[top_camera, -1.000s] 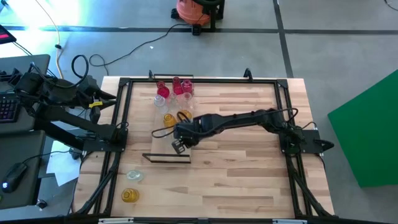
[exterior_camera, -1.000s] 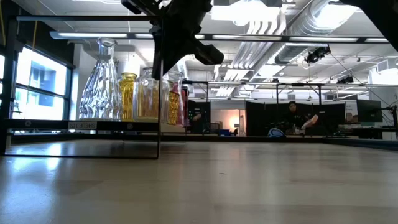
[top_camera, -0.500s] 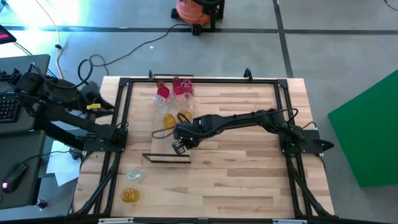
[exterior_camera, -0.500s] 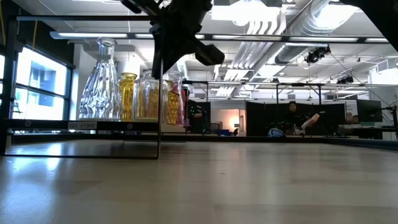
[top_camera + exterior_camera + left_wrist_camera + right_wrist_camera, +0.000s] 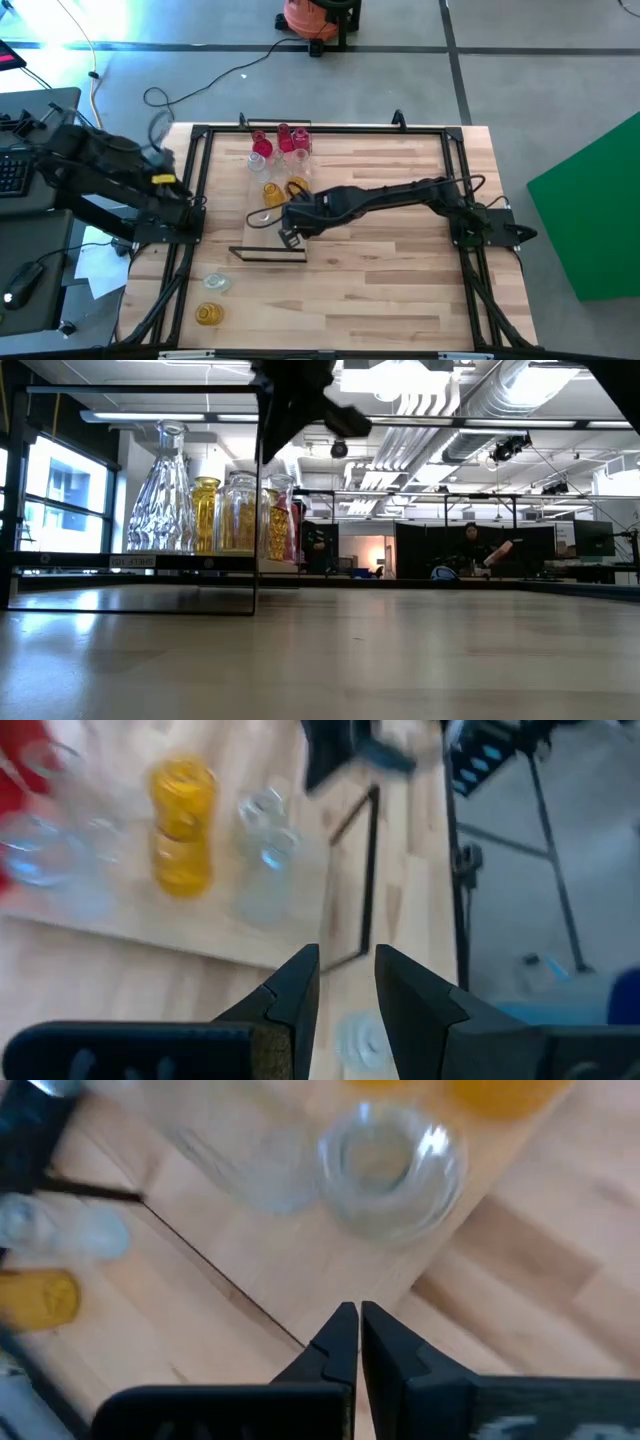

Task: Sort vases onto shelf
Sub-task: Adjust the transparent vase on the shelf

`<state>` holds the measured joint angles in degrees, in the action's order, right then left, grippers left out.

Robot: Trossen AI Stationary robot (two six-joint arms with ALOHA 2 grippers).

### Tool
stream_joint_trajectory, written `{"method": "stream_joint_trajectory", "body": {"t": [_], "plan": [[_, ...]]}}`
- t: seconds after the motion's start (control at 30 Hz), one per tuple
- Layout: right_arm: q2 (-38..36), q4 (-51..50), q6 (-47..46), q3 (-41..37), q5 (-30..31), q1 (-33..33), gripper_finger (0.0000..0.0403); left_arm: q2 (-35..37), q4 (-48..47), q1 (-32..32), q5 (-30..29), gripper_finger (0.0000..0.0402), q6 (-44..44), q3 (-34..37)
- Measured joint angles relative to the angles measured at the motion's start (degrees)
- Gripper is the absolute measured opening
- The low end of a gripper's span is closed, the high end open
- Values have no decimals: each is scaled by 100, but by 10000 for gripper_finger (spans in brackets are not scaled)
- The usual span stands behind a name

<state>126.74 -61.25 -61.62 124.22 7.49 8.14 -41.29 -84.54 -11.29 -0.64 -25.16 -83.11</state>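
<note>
The shelf [image 5: 258, 236] is a light-wood board with a dark strip along its near edge [image 5: 268, 254]. Red vases [image 5: 284, 142], amber vases [image 5: 284, 188] and clear ones stand on it. In the low view they form a row: a tall clear vase [image 5: 165, 490], amber [image 5: 205, 515], clear [image 5: 240, 510]. One clear vase [image 5: 217, 283] and one amber vase [image 5: 208, 314] lie on the table near its left near corner. My right gripper [image 5: 290, 236] [image 5: 351, 1342] hangs shut above the shelf's near part, just short of a clear vase [image 5: 390, 1168]. My left gripper [image 5: 346, 982], open, is at the table's left edge [image 5: 180, 192].
The table's black frame [image 5: 195, 180] stands between my left arm and the shelf. A cable [image 5: 262, 213] trails over the shelf from my right arm. The table's right half is bare wood [image 5: 400, 260]. A person sits far off in the room behind [image 5: 468, 545].
My left arm has swung from beyond the table's left edge toward the table and its near side. My right gripper has risen a little above the shelf and stayed shut. The vases have kept their places.
</note>
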Motion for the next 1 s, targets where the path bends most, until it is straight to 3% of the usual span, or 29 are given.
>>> {"method": "stream_joint_trajectory", "body": {"t": [0.2, 0.37, 0.6, 0.8, 1.0], "plan": [[-132, -1266, 274, 1057, 966, 19, 0, 6, 547, -2, 209, 90, -7, 1034], [-932, -1408, 358, 610, 1647, 56, 0, 14, 1479, -2, 236, 90, -10, 1802], [-1488, -1807, 799, 669, 2686, -18, 0, -49, 3348, -4, 817, 90, -264, 2788], [-1633, -1924, 1515, 658, 2998, -118, 0, -192, 4377, -6, 728, 90, -650, 3505], [-1660, -2028, 2011, 656, 3004, -184, 0, -408, 4606, -213, 187, 90, -965, 4055]]}}
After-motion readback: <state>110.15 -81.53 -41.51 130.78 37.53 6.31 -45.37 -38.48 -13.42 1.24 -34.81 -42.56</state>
